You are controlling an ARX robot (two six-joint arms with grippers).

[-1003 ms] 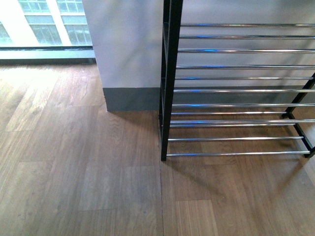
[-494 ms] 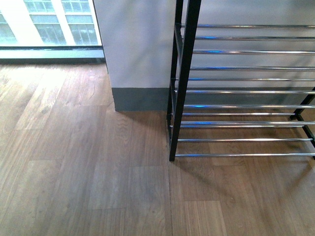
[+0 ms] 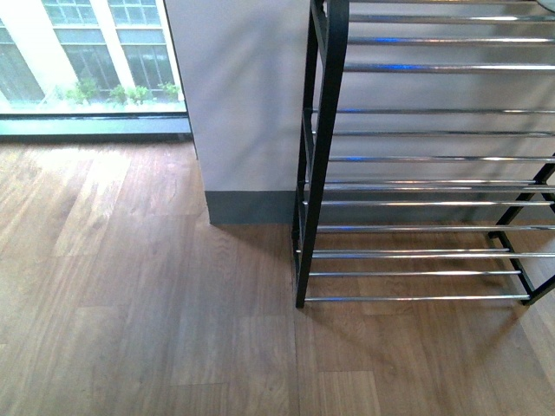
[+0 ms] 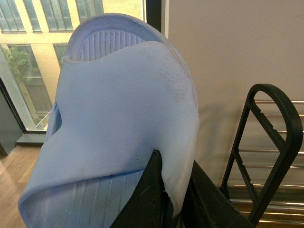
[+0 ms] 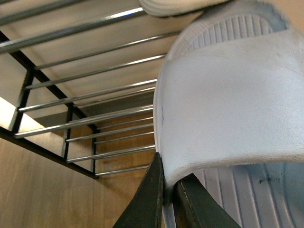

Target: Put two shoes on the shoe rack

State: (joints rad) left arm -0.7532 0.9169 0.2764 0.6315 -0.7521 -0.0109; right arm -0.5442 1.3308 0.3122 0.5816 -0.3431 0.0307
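Front view: shoe rack [image 3: 323, 156] — left gripper [image 4: 173, 168], right gripper [image 5: 171, 173] each pinch a slide [image 4: 118, 118].

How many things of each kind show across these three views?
Pale blue slides: 2, the left slide clamped in the left tool, the right slide clamped in the right tool.
Shoe rack: 1.
White-soled shoe on the rack: 1.
Total: 4.

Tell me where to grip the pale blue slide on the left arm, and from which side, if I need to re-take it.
Grip the strap of the pale blue slide, coming in at its side edge. It arches clear of the ridged footbed, so one finger fits under and one over. The left gripper pinches that edge now; a deeper bite would probably hold firmer.
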